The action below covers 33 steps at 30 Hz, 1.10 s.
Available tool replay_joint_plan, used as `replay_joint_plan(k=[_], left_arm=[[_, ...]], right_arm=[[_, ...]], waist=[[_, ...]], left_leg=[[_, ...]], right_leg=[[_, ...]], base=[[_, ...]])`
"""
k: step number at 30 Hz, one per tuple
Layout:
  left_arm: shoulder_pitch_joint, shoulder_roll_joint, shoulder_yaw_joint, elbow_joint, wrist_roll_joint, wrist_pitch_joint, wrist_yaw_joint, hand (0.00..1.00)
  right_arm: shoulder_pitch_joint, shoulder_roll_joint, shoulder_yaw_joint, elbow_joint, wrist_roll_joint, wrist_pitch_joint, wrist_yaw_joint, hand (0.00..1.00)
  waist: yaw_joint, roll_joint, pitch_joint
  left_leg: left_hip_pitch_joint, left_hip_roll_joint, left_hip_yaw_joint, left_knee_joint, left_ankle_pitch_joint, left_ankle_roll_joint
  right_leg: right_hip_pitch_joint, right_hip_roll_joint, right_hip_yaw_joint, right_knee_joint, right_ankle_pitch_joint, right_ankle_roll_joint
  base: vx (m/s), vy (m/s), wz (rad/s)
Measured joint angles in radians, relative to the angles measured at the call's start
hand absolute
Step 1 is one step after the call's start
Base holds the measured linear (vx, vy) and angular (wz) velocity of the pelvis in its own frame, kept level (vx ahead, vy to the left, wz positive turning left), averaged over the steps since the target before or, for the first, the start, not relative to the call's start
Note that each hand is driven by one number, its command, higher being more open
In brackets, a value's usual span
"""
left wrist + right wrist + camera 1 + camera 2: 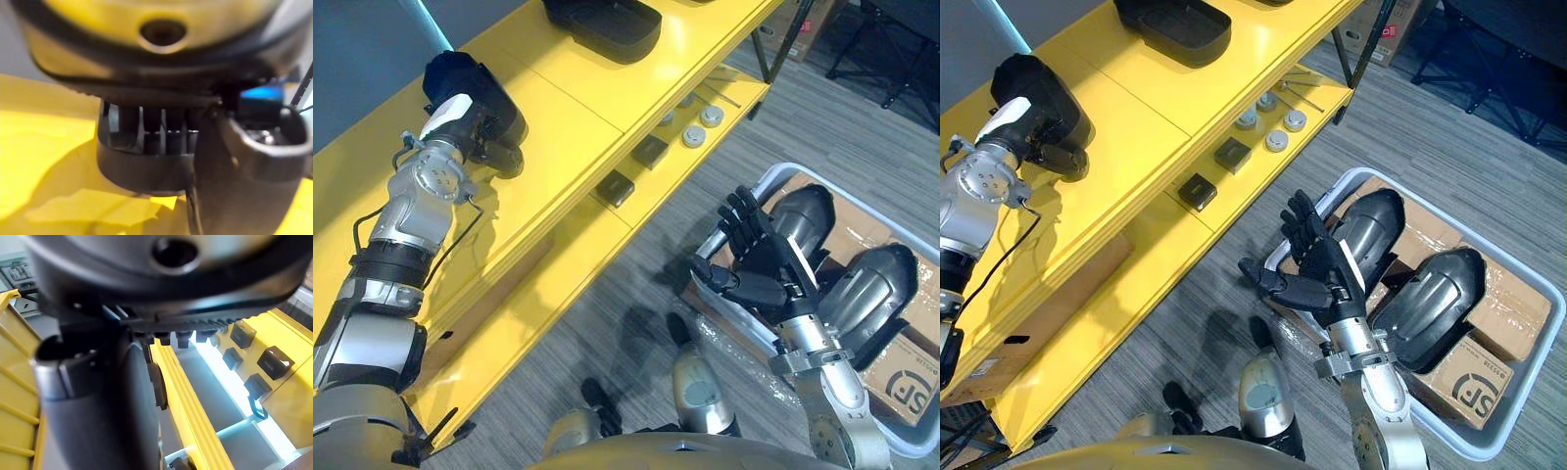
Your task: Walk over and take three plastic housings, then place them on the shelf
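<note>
The held housing (480, 83) (black, rounded shell) is in the left hand (450, 116) at the near-left end of the yellow shelf (558, 127), on its top board. The fingers (151, 122) curl over the rim with the thumb on the other side, so it's grasped. Can't tell whether the shell touches the board or sits just over it.

A second housing (603, 24), black and shallow, lies farther along the same top board, well apart from the held one.

Two more are down in the pale bin (786, 167) on the floor, both dark grey and glossy. The third housing (1371, 227) is just beyond the right hand. The fourth housing (1435, 299) is beside it, to the right. Both lie on cardboard boxes (1477, 392) inside the bin.

The right hand (1317, 262) is released: fingers straight and spread, thumb out to the left, hovering over the bin's near-left rim and holding nothing.

The lower shelf board carries a small black square block (1197, 191) and another block (1233, 155) just past it. Beyond those are round pale discs (1277, 140) in a loose cluster.

The floor (1489, 147) is grey striped carpet.
</note>
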Motion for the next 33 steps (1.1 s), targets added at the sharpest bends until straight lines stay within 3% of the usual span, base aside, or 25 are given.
replay_joint_plan(k=[21,22,33], left_arm=[[-0.023,-0.007,0.0,0.03,0.003,0.042,-0.087,0.0],[-0.023,-0.007,0.0,0.03,0.003,0.042,-0.089,1.0],[-0.02,-0.018,0.002,0.029,-0.016,0.065,-0.069,1.0]], right_arm=[[0.004,0.003,0.068,0.0,0.0,-0.002,-0.021,1.0],[0.004,0.004,0.069,0.0,0.0,-0.002,-0.021,1.0],[0.003,0.005,0.069,0.0,0.0,-0.002,-0.038,1.0]], waist=[[-0.004,-0.001,0.0],[-0.004,-0.001,0.0],[-0.001,0.001,-0.002]], left_leg=[[0.02,0.003,-0.005,0.012,-0.008,0.0],[0.02,0.003,-0.006,0.012,-0.008,0.0],[0.021,0.003,-0.009,0.013,-0.008,0.0]], right_leg=[[0.032,-0.001,-0.01,-0.006,0.0,0.0],[0.032,-0.001,-0.011,-0.006,0.0,0.0],[0.036,-0.002,-0.015,-0.006,0.0,0.0]], base=[[0.0,0.0,0.0],[0.0,0.0,0.0],[0.0,0.0,0.0]])
